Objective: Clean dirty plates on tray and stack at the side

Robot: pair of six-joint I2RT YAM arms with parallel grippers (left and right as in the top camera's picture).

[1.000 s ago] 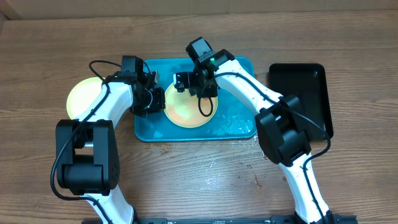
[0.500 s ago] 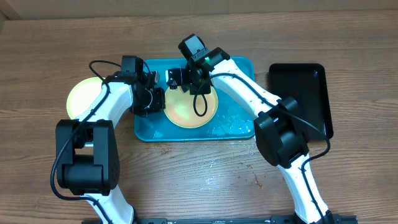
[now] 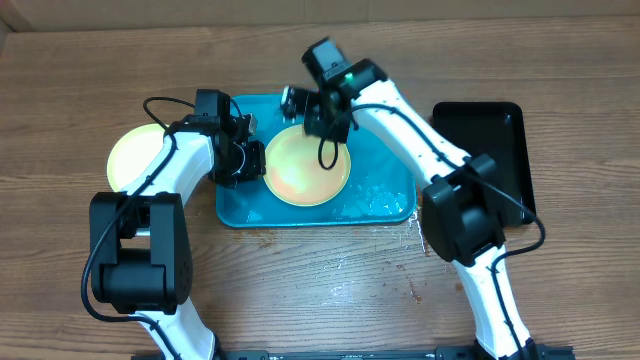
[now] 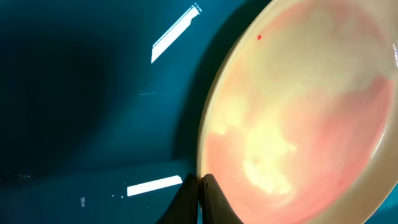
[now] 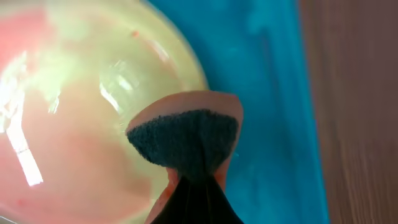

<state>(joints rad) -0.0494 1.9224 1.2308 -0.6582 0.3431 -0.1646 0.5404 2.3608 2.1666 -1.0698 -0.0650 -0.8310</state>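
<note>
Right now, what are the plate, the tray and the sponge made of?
The plate looks like glossy plastic, pale yellow, shining under a pinkish smear. The tray is probably smooth blue-green plastic; it mirrors the lights. The sponge looks like soft foam with a dark, rough scrubbing face.

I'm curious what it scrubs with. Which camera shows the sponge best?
The right wrist view: the sponge, dark face with a pink edge, fills the middle, pinched by the right gripper at the plate's rim. Overhead, the right arm hides it; the left wrist view shows only plate and tray.
</note>
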